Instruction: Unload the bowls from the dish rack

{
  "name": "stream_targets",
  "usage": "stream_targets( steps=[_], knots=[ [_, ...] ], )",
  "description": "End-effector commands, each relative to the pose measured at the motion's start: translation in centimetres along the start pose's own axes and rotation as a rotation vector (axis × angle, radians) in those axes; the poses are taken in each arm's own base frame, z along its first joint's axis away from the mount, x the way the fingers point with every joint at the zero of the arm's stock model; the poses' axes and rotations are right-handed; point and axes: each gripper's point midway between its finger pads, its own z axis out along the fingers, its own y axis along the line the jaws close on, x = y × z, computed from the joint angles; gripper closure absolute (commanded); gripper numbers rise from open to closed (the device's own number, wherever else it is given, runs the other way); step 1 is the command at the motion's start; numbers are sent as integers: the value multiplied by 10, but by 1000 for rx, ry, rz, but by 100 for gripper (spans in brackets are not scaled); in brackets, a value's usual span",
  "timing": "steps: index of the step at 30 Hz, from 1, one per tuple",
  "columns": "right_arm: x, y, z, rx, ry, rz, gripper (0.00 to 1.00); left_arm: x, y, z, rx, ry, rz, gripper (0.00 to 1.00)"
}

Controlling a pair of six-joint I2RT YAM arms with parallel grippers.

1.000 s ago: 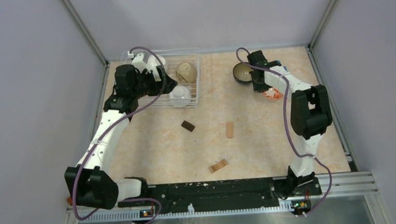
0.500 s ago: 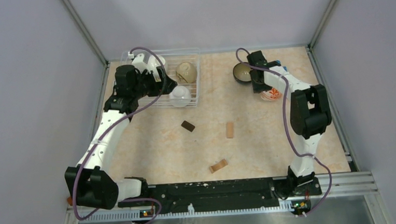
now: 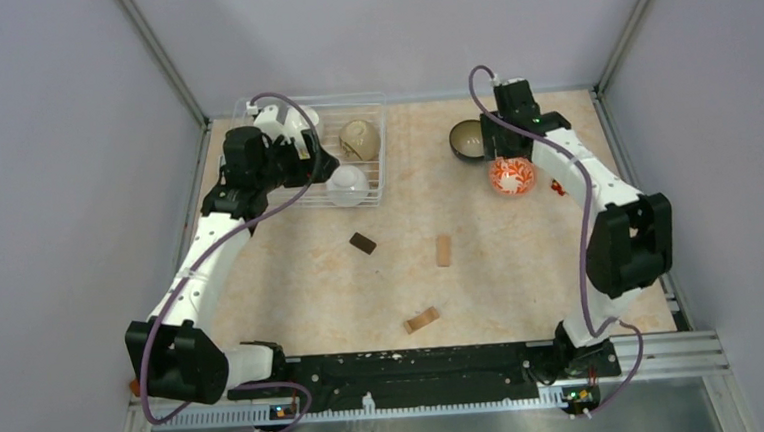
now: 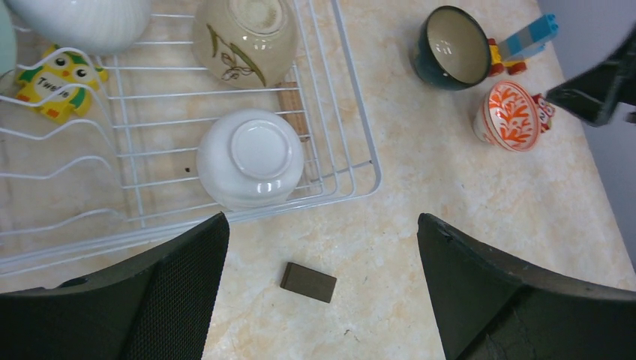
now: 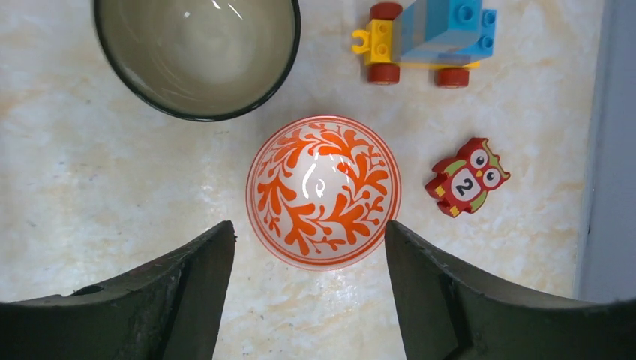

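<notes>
Now right claw (image 5: 307,229) spread, risen off orange-red bowl (image 5: 322,191); left claw (image 4: 322,221) wide apart, unchanged.

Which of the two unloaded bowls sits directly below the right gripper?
The orange-patterned bowl, framed by the fingers of the open right gripper; the dark-rimmed bowl sits beside it, outside them.

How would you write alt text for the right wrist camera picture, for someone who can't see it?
An orange-patterned bowl sits upright on the marbled table, framed by the open right gripper. Beyond it stands a dark-rimmed bowl, with a blue-and-yellow toy vehicle and a red owl block marked 2 on the picture's right.
</notes>
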Motion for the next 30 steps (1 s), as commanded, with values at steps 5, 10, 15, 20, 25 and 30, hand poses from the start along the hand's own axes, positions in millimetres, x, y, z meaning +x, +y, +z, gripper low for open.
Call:
stream_targets(
  steps=[5,10,15,20,25,30],
  knots=[
    [-50,15,-71,-214,-367,107,18,-17,14,-16,-106,-116,6,1],
    [-48,28,-95,-332,-475,157,14,-7,3,-9,-26,-80,-4,1],
    [-42,40,-112,-418,-507,176,13,-8,13,-3,-119,-61,-4,1],
    [-32,49,-131,-513,-540,208,13,-16,19,-1,-193,-65,67,1],
    [-22,58,-149,-615,-584,231,13,-26,32,10,-253,-66,100,1],
    [-11,62,-156,-654,-576,228,14,-45,59,22,-397,-94,122,1]
  ],
)
